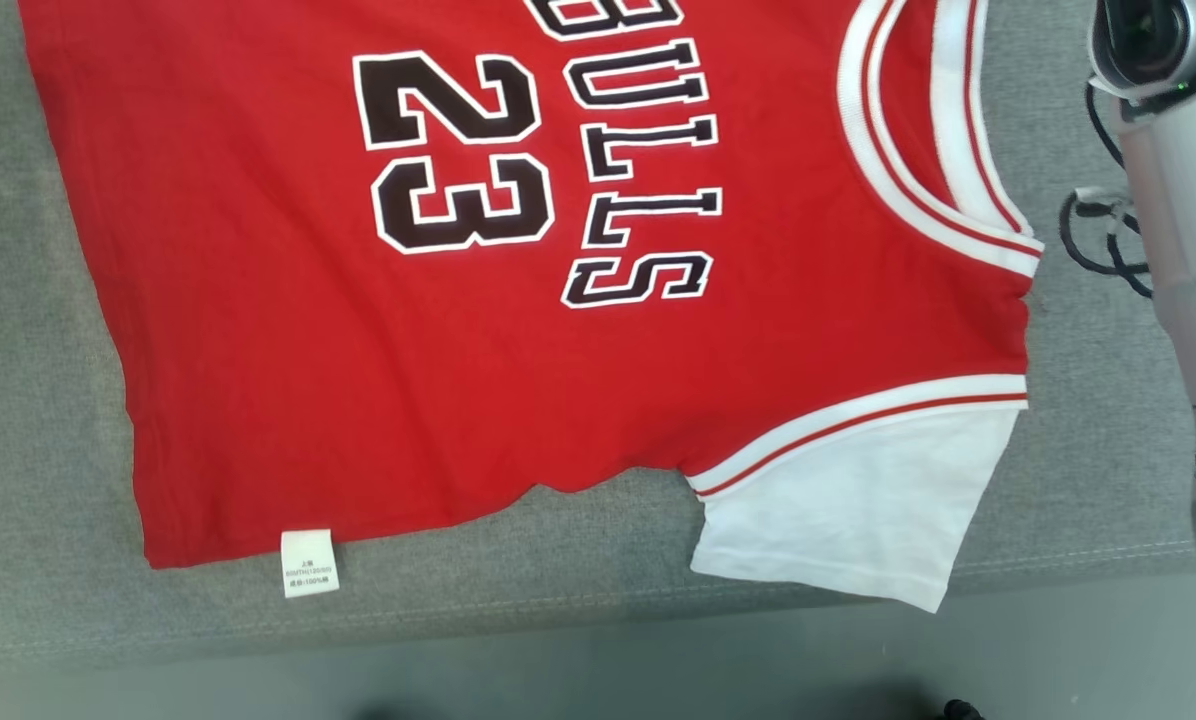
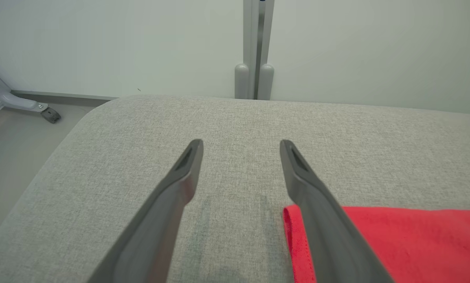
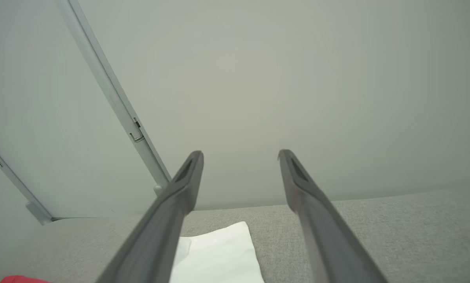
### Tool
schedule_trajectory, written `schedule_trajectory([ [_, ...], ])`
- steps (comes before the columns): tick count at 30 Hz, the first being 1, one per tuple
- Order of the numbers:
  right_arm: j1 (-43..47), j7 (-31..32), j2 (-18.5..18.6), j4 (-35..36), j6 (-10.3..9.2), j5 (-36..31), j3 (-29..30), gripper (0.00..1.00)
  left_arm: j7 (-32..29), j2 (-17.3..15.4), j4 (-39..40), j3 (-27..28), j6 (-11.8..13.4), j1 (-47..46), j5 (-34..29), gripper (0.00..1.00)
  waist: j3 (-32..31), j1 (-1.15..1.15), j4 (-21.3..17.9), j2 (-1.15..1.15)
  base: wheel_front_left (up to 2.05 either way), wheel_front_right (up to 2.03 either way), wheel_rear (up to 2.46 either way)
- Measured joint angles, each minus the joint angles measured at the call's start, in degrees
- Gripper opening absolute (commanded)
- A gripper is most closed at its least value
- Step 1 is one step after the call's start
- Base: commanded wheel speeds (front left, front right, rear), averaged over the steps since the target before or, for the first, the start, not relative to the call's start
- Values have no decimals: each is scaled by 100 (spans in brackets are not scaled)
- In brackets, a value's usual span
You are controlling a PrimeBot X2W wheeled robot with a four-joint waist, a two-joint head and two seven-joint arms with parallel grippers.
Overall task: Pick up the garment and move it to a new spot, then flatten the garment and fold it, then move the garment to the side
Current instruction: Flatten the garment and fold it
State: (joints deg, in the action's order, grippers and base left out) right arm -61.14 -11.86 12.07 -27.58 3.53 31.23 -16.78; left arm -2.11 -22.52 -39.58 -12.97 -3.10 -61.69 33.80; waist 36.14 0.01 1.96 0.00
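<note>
Head view: a grey fabric cushion [image 1: 48, 420] spans the scene, with a red basketball jersey [image 1: 288, 380] spread flat on it, "BULLS" and "23" facing up. The collar points toward the cushion's right end and the hem toward its left. The jersey's white sleeve [image 1: 858, 500] reaches the cushion's front edge. A pale robot forearm [image 1: 1183, 230] hangs over the cushion's right end, beside the collar. In the left wrist view, the left gripper [image 2: 241, 144] is poised low over the cushion with its two dark fingers spread wide, one of them crossing a corner of the red hem; contact cannot be judged. In the right wrist view, the right gripper [image 3: 239, 154] points past the cushion's back edge toward a pale wall [image 3: 298, 78], fingers likewise apart. A small white care label [image 1: 309, 563] lies just inside the cushion's front edge.
</note>
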Motion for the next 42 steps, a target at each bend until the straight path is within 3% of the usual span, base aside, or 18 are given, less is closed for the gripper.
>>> schedule_trajectory([
  [8, 680, -225, 407, 345, -19, -334, 80, 100, 465, -225, -203, 113, -96, 439, -23, 100, -341, 0, -160, 0, 0, 0, 0],
  [21, 2293, -276, 956, 1081, -536, -871, 485, 100, 1579, -65, -4, 78, -247, 1832, 1, 100, -1144, -1, -281, 0, 0, 0, 0],
  [29, 3416, -276, 801, 1806, -753, -1024, 737, 100, 1637, 104, 287, -34, -245, 2896, -80, 100, -1753, -1, -233, 0, 0, 0, 0],
  [34, 4420, -275, 757, 1887, -826, -1198, 709, 100, 1637, 452, 449, -169, -235, 3589, -174, 100, -2150, -1, -172, 0, 0, 0, 0],
  [38, 5124, -275, 554, 1920, -878, -1250, 550, 100, 1637, 605, 524, -84, -113, 4234, -120, 100, -2473, -1, -118, 0, 0, 0, 0],
  [42, 5750, -275, 369, 1926, -921, -1318, 472, 100, 1637, 557, 554, 65, 98, 4881, -131, 100, -2800, -1, -86, 0, 0, 0, 0],
])
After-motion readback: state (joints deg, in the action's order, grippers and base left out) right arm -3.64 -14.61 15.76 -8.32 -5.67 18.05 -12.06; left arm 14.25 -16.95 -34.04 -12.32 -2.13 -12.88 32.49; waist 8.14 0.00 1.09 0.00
